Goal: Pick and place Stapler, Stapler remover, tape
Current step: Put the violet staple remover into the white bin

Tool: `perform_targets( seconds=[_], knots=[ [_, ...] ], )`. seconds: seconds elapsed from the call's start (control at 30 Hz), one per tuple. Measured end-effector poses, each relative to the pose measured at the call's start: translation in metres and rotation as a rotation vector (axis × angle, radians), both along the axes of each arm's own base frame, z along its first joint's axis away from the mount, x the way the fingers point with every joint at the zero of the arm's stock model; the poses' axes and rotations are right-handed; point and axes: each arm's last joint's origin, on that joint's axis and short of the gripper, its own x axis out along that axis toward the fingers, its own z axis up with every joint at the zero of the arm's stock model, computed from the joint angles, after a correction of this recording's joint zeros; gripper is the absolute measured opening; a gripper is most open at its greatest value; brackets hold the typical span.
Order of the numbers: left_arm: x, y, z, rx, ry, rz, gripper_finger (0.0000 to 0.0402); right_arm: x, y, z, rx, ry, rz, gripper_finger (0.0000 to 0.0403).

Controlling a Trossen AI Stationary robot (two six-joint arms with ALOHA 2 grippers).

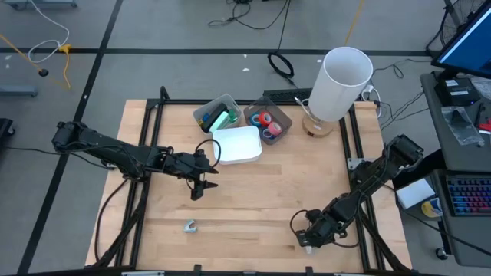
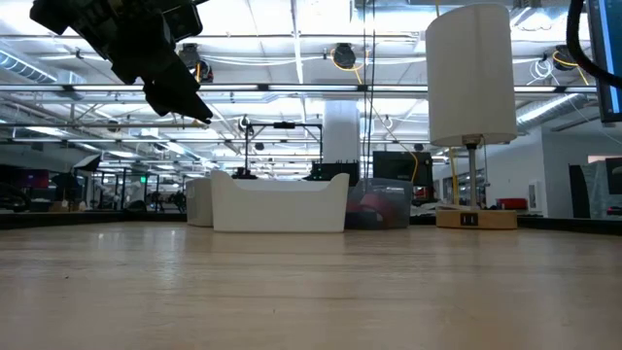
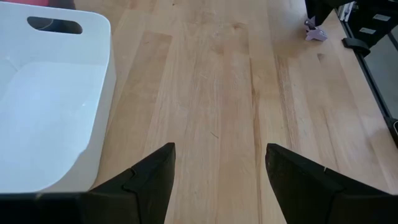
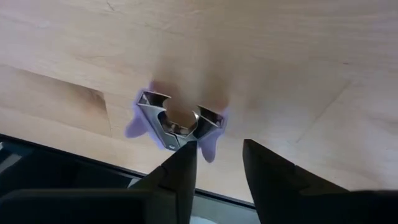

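Observation:
A lilac staple remover [image 4: 177,121] with metal claws lies flat on the wood near the table's near edge; it is also seen as the staple remover [image 3: 316,31] in the left wrist view. My right gripper [image 4: 217,149] [image 1: 309,236] hovers over it, pointing down, open by a narrow gap. The remover lies just past one fingertip. My left gripper [image 3: 219,147] [image 1: 201,186] is open and raised mid-table beside the white bin [image 1: 238,144]. Red and blue tape rolls [image 1: 265,121] lie in a clear tub. I cannot make out a stapler. My right gripper comes from above, pointing down. One fingertip [image 4: 184,157] overlaps the staple remover's handle end [image 4: 186,138] in the wrist view, and I cannot tell whether it touches. The remover lies flat on the table, outside the gap between the fingers.
A small pale blue thing [image 1: 189,225] lies near the table's near edge, left of centre. Another clear tub [image 1: 217,116] holds green and blue items. A white lamp [image 1: 341,84] stands at the far right. Bare wood [image 1: 261,199] lies between the two grippers.

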Motion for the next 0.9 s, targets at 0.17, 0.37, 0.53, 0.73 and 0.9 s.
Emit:
perform_targets(
  seconds=[0.17, 0.37, 0.53, 0.73, 0.9],
  knots=[
    [0.0, 0.0, 0.0, 0.002, -0.001, -0.001, 0.0248, -0.001, 0.0012, 0.0, 0.001, -0.003, 0.005, 0.0086],
    [0.0, 0.0, 0.0, 0.004, 0.0, -0.003, 0.0248, -0.0008, 0.001, 0.0, -0.007, -0.009, 0.0, 0.0025],
    [0.0, 0.0, 0.0, 0.004, 0.0, -0.003, 0.0248, -0.0005, 0.0005, 0.0001, -0.019, -0.016, -0.013, 0.0004],
    [0.0, 0.0, 0.0, 0.003, 0.0, -0.002, 0.0248, -0.001, 0.0, -0.0002, -0.026, -0.01, -0.014, 0.0002],
    [0.0, 0.0, 0.0, 0.003, 0.0, -0.002, 0.0248, -0.0008, -0.0006, -0.0003, -0.042, -0.024, -0.017, 0.0001]
  ],
)
